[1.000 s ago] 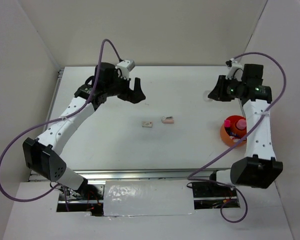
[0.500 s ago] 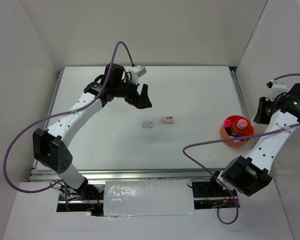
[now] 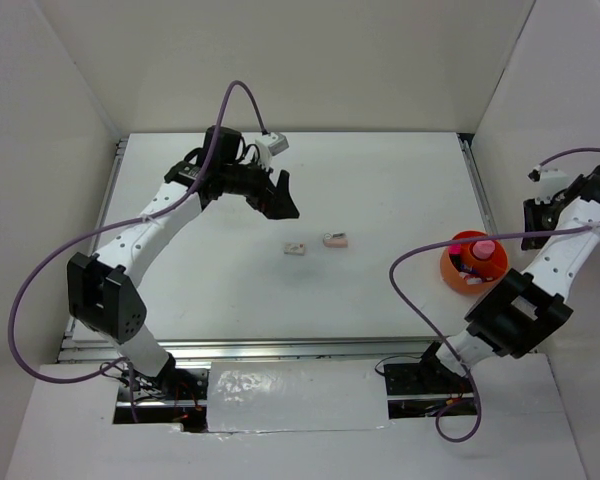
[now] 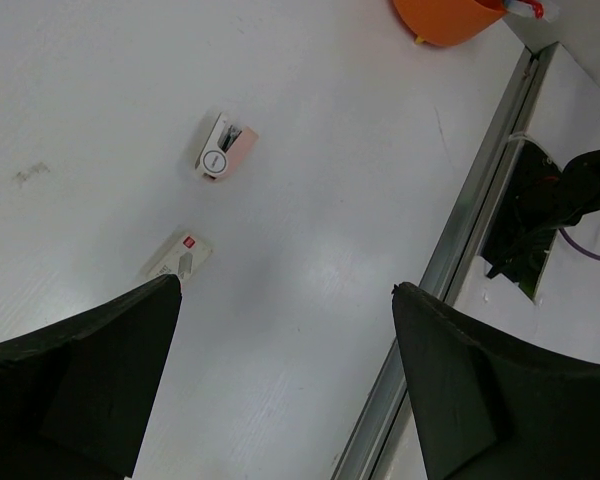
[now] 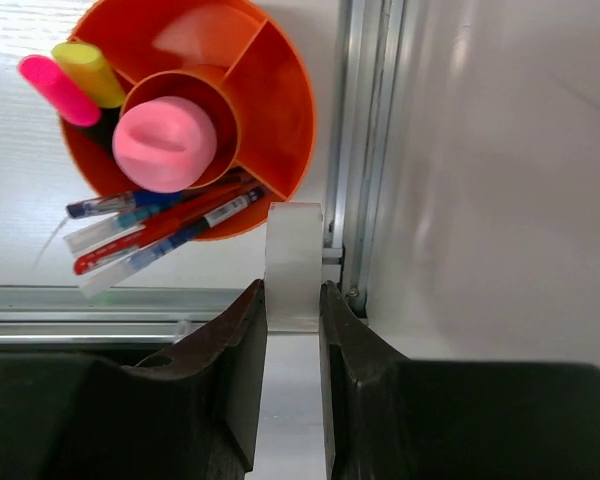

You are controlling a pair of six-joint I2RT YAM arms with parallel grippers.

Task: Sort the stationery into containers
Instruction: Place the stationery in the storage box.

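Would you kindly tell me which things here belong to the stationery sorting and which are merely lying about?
Job: round orange plastic cup; pink tube, yellow- and pink-capped highlighters, red and blue pens inside it; loose small pink-and-white stapler and small whitish box; whitish tape ring in the right pincer.
Lying about: purple cables; metal edge rail; crinkled clear sheet.

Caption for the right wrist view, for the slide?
Right gripper shut on the clear tape ring beside the orange cup holding pink tube, highlighters and pens.
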